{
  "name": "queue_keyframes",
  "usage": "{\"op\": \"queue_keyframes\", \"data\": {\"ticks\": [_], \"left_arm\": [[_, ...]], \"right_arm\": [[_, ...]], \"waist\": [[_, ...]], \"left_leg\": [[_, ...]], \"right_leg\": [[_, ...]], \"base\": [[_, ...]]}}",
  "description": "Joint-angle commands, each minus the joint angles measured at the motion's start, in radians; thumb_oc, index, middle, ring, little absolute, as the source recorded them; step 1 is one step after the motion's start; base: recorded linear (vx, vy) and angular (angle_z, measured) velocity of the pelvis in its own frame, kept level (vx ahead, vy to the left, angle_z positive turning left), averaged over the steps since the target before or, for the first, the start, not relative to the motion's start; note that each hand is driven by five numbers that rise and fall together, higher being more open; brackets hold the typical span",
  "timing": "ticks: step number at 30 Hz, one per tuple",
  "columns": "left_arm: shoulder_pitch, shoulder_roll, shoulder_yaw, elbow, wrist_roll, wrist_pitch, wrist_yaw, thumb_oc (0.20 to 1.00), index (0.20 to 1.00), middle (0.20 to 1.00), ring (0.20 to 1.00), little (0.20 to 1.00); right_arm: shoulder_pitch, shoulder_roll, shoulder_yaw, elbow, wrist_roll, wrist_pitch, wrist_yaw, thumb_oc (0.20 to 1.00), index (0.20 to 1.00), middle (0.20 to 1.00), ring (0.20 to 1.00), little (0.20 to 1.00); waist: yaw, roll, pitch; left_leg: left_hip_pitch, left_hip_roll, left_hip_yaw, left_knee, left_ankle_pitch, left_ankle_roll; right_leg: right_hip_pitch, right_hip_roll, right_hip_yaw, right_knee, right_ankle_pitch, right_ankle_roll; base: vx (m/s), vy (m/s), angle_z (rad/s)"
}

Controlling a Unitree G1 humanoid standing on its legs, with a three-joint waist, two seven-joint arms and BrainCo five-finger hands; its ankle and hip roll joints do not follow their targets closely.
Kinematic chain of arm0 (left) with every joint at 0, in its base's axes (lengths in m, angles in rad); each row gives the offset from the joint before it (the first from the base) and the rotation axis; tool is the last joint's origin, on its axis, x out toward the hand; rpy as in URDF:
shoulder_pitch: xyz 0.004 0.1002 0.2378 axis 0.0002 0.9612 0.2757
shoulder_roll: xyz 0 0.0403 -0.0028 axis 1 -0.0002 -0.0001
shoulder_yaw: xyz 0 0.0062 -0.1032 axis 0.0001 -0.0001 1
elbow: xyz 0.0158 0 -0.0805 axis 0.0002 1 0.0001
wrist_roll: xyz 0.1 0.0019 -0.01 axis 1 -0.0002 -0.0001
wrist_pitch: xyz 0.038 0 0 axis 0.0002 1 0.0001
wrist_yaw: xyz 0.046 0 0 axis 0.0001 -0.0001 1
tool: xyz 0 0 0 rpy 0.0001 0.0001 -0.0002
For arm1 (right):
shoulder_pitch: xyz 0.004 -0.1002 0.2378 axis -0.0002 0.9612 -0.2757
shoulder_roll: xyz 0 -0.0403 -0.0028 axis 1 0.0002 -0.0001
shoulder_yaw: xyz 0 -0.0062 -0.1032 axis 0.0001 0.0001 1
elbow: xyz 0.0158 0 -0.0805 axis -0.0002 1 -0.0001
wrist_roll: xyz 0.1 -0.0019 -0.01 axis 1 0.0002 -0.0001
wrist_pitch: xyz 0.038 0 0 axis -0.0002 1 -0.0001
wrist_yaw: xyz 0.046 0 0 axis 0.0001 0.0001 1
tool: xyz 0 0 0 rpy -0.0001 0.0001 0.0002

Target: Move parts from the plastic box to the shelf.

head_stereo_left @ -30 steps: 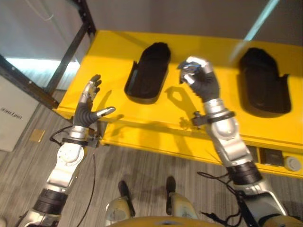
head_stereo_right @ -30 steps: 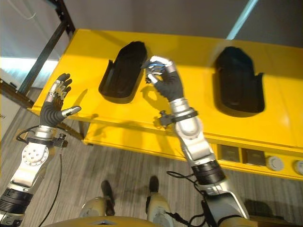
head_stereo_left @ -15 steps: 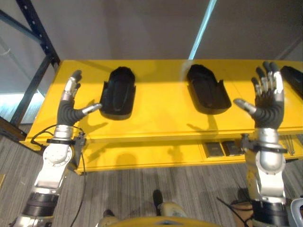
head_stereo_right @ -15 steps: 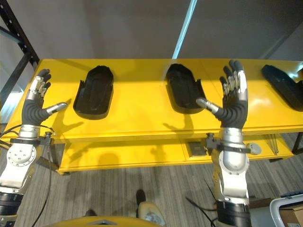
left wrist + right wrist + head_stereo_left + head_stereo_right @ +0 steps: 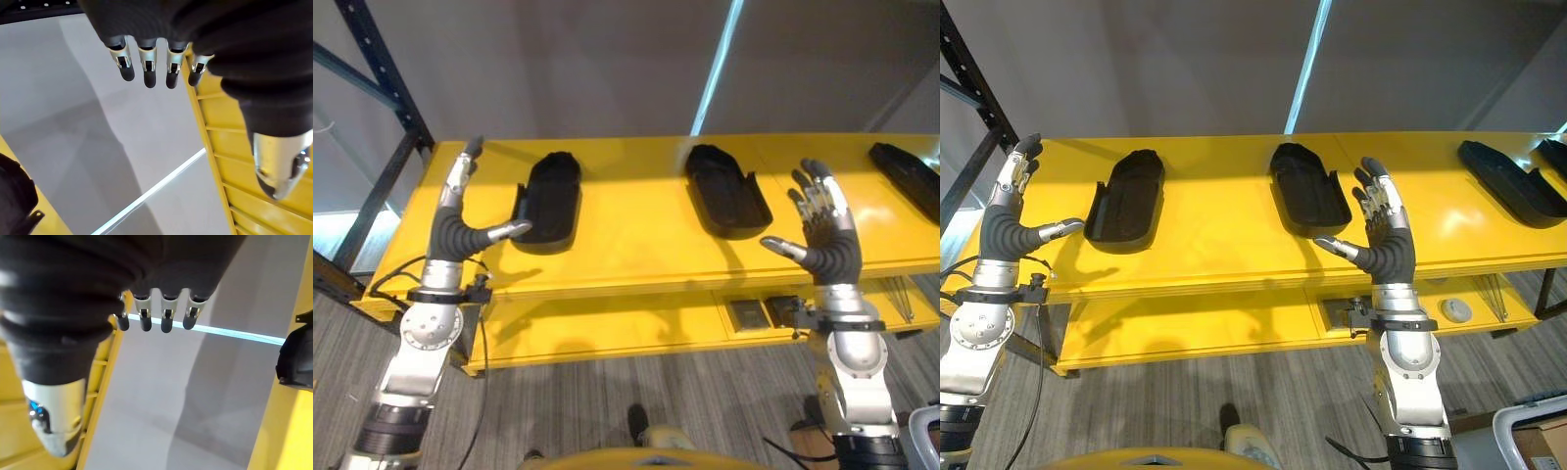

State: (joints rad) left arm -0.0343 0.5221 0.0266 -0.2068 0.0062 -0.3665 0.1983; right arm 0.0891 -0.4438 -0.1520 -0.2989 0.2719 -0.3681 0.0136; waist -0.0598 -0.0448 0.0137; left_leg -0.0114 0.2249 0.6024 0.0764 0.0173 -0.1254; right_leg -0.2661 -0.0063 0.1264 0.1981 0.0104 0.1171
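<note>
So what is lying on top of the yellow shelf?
Black moulded parts lie spaced along the yellow shelf. Their undersides are covered.

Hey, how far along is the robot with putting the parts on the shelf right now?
Four black parts already lie on the yellow shelf. Nothing is in hand: the left hand and the right hand are both raised, open and empty. The plastic box is only partly in sight, so what's left can't be judged.

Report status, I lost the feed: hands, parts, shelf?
Left hand and right hand open, empty, raised before yellow shelf. Four black parts lying on it. Nothing blocking.
</note>
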Motion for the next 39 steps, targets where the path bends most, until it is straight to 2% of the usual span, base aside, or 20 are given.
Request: {"op": "queue_keyframes", "data": {"ticks": [1,4,9,10,12,13,17,18,22,23,24,25,26,29,31,32,34,35,36,39], "left_arm": [[-0.021,0.052,0.003,-0.001,0.028,-0.046,0.028,1.000,1.000,1.000,1.000,1.000],[0.010,0.032,0.015,-0.001,0.017,-0.047,0.020,1.000,1.000,1.000,1.000,1.000],[0.019,0.006,0.008,0.000,-0.004,-0.044,0.006,1.000,1.000,1.000,1.000,1.000],[0.016,-0.001,0.003,-0.001,-0.008,-0.046,-0.001,1.000,1.000,1.000,1.000,1.000],[-0.004,-0.007,-0.015,-0.002,-0.016,-0.051,-0.005,1.000,1.000,1.000,1.000,1.000],[-0.006,-0.007,-0.016,-0.001,-0.016,-0.051,-0.004,1.000,1.000,1.000,1.000,1.000],[-0.035,-0.013,-0.019,0.022,-0.007,-0.044,0.020,1.000,1.000,1.000,1.000,1.000],[-0.039,-0.013,-0.019,0.026,-0.005,-0.046,0.028,1.000,1.000,1.000,1.000,1.000],[-0.038,-0.012,-0.014,0.028,0.005,-0.048,0.033,1.000,1.000,1.000,1.000,1.000],[-0.029,-0.005,-0.007,0.034,0.012,-0.045,0.025,1.000,1.000,1.000,1.000,1.000],[-0.027,-0.004,-0.007,0.033,0.011,-0.045,0.025,1.000,1.000,1.000,1.000,1.000],[-0.015,0.009,0.002,0.032,0.018,-0.045,0.021,1.000,1.000,1.000,1.000,1.000],[-0.007,0.017,0.006,0.029,0.025,-0.043,0.021,1.000,1.000,1.000,1.000,1.000],[0.018,0.044,0.031,0.015,0.028,-0.043,0.022,1.000,1.000,1.000,1.000,1.000],[0.023,0.050,0.037,0.015,0.026,-0.042,0.023,1.000,1.000,1.000,1.000,1.000],[0.030,0.058,0.042,0.017,0.018,-0.040,0.024,1.000,1.000,1.000,1.000,1.000],[0.036,0.062,0.043,0.021,0.005,-0.038,0.019,1.000,1.000,1.000,1.000,1.000],[0.037,0.063,0.043,0.021,0.005,-0.038,0.018,1.000,1.000,1.000,1.000,1.000],[0.046,0.071,0.045,0.018,0.007,-0.034,0.016,1.000,1.000,1.000,1.000,1.000],[0.061,0.079,0.047,0.015,0.014,-0.027,0.012,1.000,1.000,1.000,1.000,1.000]], "right_arm": [[-0.060,-0.037,-0.044,-0.116,-0.004,-0.052,0.020,1.000,1.000,1.000,1.000,1.000],[-0.049,-0.054,-0.024,-0.108,0.014,-0.047,0.034,1.000,1.000,1.000,1.000,1.000],[-0.036,-0.063,-0.029,-0.115,0.031,-0.044,0.039,1.000,1.000,1.000,1.000,1.000],[-0.042,-0.072,-0.028,-0.105,0.041,-0.043,0.037,1.000,1.000,1.000,1.000,1.000],[-0.053,-0.080,-0.027,-0.095,0.061,-0.046,0.033,1.000,1.000,1.000,1.000,1.000],[-0.054,-0.080,-0.028,-0.095,0.062,-0.046,0.034,1.000,1.000,1.000,1.000,1.000],[-0.066,-0.076,-0.022,-0.079,0.130,-0.024,0.046,1.000,1.000,1.000,1.000,1.000],[-0.070,-0.074,-0.016,-0.073,0.137,-0.022,0.048,1.000,1.000,1.000,1.000,1.000],[-0.073,-0.070,-0.003,-0.074,0.143,-0.017,0.061,1.000,1.000,1.000,1.000,1.000],[-0.062,-0.057,-0.009,-0.075,0.152,-0.011,0.067,1.000,1.000,1.000,1.000,1.000],[-0.061,-0.056,-0.008,-0.076,0.152,-0.010,0.067,1.000,1.000,1.000,1.000,1.000],[-0.054,-0.044,-0.002,-0.080,0.148,-0.006,0.070,1.000,1.000,1.000,1.000,1.000],[-0.049,-0.035,0.001,-0.079,0.147,-0.003,0.074,1.000,1.000,1.000,1.000,1.000],[-0.032,0.005,0.027,-0.076,0.151,0.007,0.084,1.000,1.000,1.000,1.000,1.000],[-0.029,0.010,0.032,-0.074,0.146,0.007,0.083,1.000,1.000,1.000,1.000,1.000],[-0.023,0.023,0.042,-0.070,0.136,0.015,0.082,1.000,1.000,1.000,1.000,1.000],[-0.013,0.030,0.051,-0.067,0.134,0.019,0.084,1.000,1.000,1.000,1.000,1.000],[-0.013,0.031,0.051,-0.067,0.134,0.018,0.084,1.000,1.000,1.000,1.000,1.000],[0.000,0.040,0.056,-0.062,0.126,0.024,0.083,1.000,1.000,1.000,1.000,1.000],[0.005,0.050,0.069,-0.052,0.121,0.029,0.083,1.000,1.000,1.000,1.000,1.000]], "waist": [[0.037,0.026,0.019],[0.040,0.030,0.021],[0.037,0.044,0.019],[0.046,0.049,0.025],[0.051,0.054,0.035],[0.050,0.056,0.036],[0.041,0.071,0.040],[0.036,0.071,0.039],[0.026,0.075,0.044],[0.011,0.075,0.039],[0.012,0.074,0.039],[0.014,0.068,0.039],[0.017,0.066,0.040],[0.036,0.030,0.040],[0.039,0.018,0.043],[0.044,-0.007,0.054],[0.047,-0.027,0.062],[0.047,-0.028,0.064],[0.048,-0.046,0.072],[0.053,-0.067,0.084]], "left_leg": [[0.163,0.035,0.017,0.138,-0.274,-0.024],[0.160,0.075,0.023,0.113,-0.214,-0.036],[0.148,0.086,0.009,0.120,-0.217,-0.032],[0.131,0.074,-0.019,0.190,-0.249,-0.024],[0.111,0.056,-0.065,0.298,-0.270,-0.018],[0.107,0.059,-0.068,0.306,-0.274,-0.018],[0.094,-0.052,-0.157,0.514,-0.267,-0.011],[0.100,-0.067,-0.157,0.518,-0.258,-0.008],[0.139,-0.069,-0.140,0.469,-0.281,-0.003],[0.188,-0.078,-0.114,0.401,-0.331,0.006],[0.192,-0.080,-0.111,0.394,-0.330,0.008],[0.211,-0.088,-0.105,0.340,-0.366,0.014],[0.217,-0.085,-0.101,0.328,-0.383,0.014],[0.220,-0.093,-0.096,0.307,-0.432,0.025],[0.220,-0.094,-0.097,0.309,-0.443,0.028],[0.218,-0.095,-0.107,0.322,-0.465,0.032],[0.214,-0.099,-0.106,0.337,-0.486,0.038],[0.214,-0.098,-0.106,0.339,-0.486,0.039],[0.213,-0.102,-0.106,0.357,-0.510,0.050],[0.220,-0.109,-0.107,0.360,-0.525,0.064]], "right_leg": [[-0.040,0.022,0.027,0.048,-0.131,0.145],[-0.034,0.046,0.005,0.076,-0.145,0.124],[-0.027,0.048,-0.022,0.114,-0.169,0.110],[-0.023,0.045,-0.029,0.127,-0.179,0.102],[-0.020,0.043,-0.036,0.139,-0.183,0.091],[-0.020,0.043,-0.038,0.141,-0.184,0.091],[-0.042,0.056,-0.042,0.177,-0.176,0.072],[-0.048,0.059,-0.031,0.177,-0.164,0.074],[-0.058,0.068,-0.018,0.186,-0.157,0.099],[-0.077,0.066,-0.014,0.180,-0.128,0.129],[-0.075,0.066,-0.012,0.178,-0.128,0.131],[-0.084,0.061,-0.007,0.169,-0.103,0.145],[-0.088,0.061,-0.011,0.167,-0.095,0.145],[-0.088,0.039,-0.013,0.118,-0.043,0.145],[-0.085,0.037,-0.012,0.104,-0.031,0.145],[-0.079,0.031,-0.002,0.069,0.005,0.145],[-0.069,0.022,0.009,0.042,0.023,0.145],[-0.067,0.022,0.009,0.040,0.024,0.145],[-0.060,0.015,0.023,0.022,0.041,0.145],[-0.047,0.009,0.032,0.003,0.065,0.145]], "base": [[0.00,-0.175,-0.06],[-0.03,-0.239,-0.04],[-0.01,-0.058,0.06],[-0.03,0.003,-0.01],[-0.05,0.018,-0.06],[-0.04,0.034,-0.01],[-0.06,0.090,0.00],[-0.09,0.143,-0.18],[-0.10,0.092,-0.04],[-0.11,0.104,0.09],[-0.24,0.168,0.07],[-0.17,0.097,0.09],[-0.31,0.120,-0.11],[-0.21,0.040,-0.10],[-0.16,0.007,0.06],[-0.25,0.011,0.08],[-0.17,0.014,0.07],[-0.16,0.047,0.17],[-0.11,0.035,0.14],[-0.11,0.018,0.03]]}}
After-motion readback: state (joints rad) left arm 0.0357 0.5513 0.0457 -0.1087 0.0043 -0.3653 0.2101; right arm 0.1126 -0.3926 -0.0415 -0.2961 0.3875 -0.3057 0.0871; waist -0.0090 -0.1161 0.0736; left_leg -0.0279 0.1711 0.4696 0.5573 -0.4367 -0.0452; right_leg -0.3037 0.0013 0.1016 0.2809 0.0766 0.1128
